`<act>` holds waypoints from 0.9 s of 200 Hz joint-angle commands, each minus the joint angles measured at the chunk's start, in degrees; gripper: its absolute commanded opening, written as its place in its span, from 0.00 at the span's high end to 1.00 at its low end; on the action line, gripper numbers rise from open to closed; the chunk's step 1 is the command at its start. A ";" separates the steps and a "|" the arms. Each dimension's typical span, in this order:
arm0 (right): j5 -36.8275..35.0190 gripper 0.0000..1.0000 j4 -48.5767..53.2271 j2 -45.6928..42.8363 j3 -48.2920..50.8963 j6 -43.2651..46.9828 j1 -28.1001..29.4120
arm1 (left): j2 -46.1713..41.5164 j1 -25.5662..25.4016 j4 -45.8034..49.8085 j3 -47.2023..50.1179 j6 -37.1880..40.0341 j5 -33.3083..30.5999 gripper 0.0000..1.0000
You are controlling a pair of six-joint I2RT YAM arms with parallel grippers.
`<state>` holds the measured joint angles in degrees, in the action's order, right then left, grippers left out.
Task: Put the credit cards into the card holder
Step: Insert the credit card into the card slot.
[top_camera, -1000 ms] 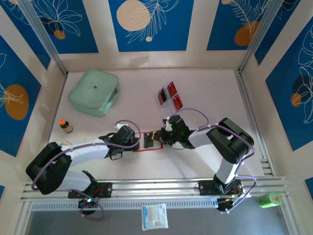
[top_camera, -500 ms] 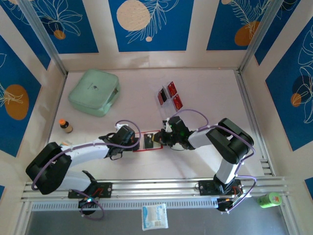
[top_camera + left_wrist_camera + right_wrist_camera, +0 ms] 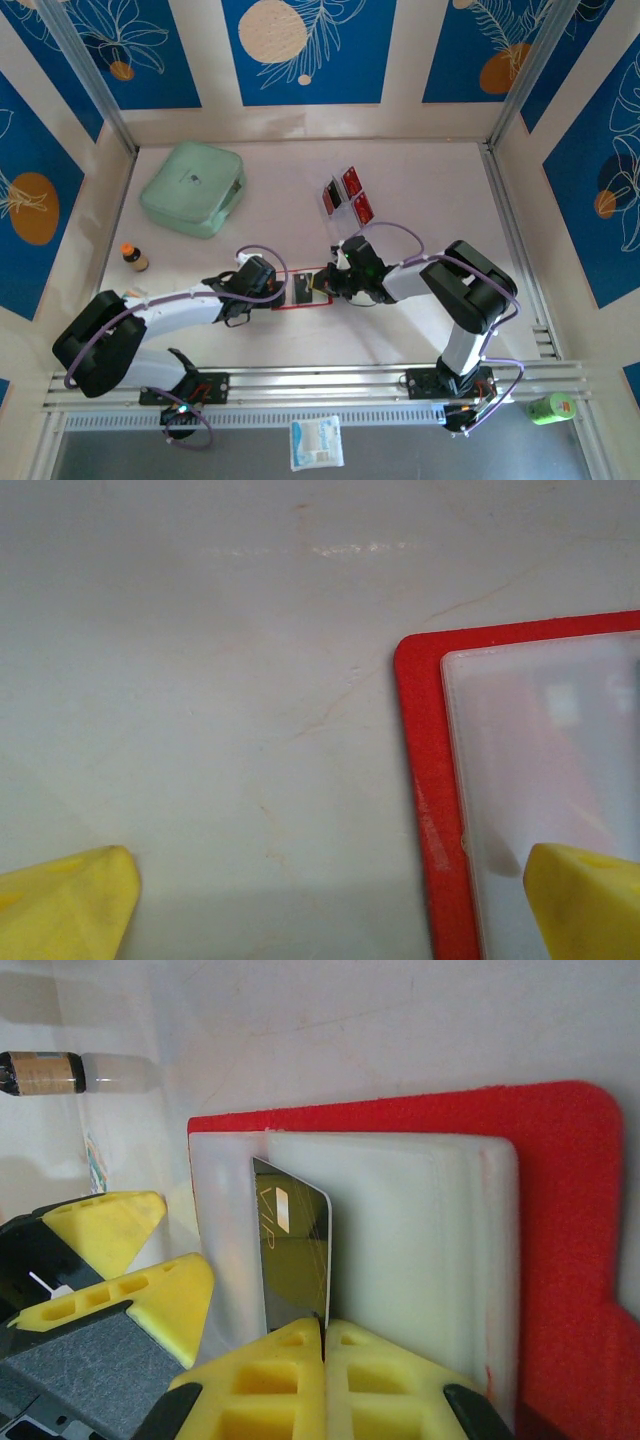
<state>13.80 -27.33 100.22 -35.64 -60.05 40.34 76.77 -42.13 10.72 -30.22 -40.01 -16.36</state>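
The holder (image 3: 300, 290) lies open at the centre of the top view, between the two grippers. In the right wrist view it is a red flap with a pale, translucent pocket panel on it. The right gripper (image 3: 322, 1335) is pinched tight on one dark card (image 3: 293, 1260) by its near end. The card's far end reaches up over the pale panel, but whether it has slipped into a pocket cannot be told.

The left gripper (image 3: 322, 905) stands wide apart, holding nothing. One yellow fingertip (image 3: 585, 900) sits over the holder's clear window at the lower right of its view, and the other is over bare table at the lower left.

More cards (image 3: 347, 195) stand in a clear rack just above centre, well apart from the holder. A mint case (image 3: 192, 188) lies at upper left, with a small bottle (image 3: 133, 258) below it.
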 commanded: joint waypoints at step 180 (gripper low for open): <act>2.06 0.86 28.56 -3.08 -14.29 15.13 2.50 | -2.43 -0.15 2.14 3.84 -0.60 -1.56 0.00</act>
<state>15.75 -3.27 97.95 -47.29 -47.77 42.54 75.24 -42.17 9.17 -28.47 -40.01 -16.56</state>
